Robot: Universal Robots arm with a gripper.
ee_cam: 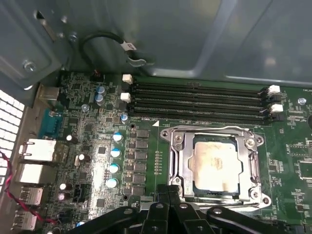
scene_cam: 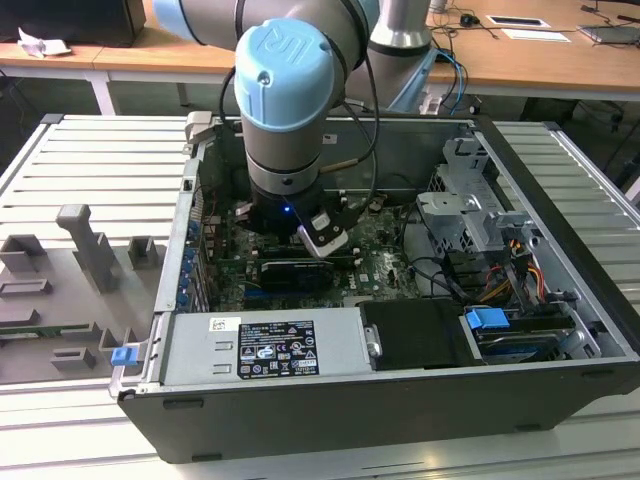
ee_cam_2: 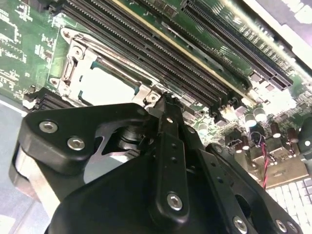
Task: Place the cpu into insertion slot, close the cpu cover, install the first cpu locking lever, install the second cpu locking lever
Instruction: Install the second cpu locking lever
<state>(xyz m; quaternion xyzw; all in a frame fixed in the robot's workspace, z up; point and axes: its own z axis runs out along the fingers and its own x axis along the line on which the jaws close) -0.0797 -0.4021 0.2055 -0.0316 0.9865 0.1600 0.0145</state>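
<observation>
In the exterior view, the arm is reaching down into the open case (scene_cam: 560, 300), its wrist hanging over the board (scene_cam: 385, 255). In the second wrist view, the gripper (ee_cam_2: 165, 105) is showing fingers (ee_cam_2: 168, 122) pressed together, empty, tips just beside the cover (ee_cam_2: 73, 63). In the first wrist view, the cpu (ee_cam: 217, 165) is sitting in the slot (ee_cam: 187, 165) with the cover (ee_cam: 214, 130) lying closed around it.

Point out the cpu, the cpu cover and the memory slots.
cpu (ee_cam: 216, 167): first wrist view, middle of its pale metal face.
cpu cover (ee_cam: 180, 161): first wrist view, one side bar of the silvery frame.
memory slots (ee_cam: 200, 101): first wrist view, middle of the long black rows.
</observation>
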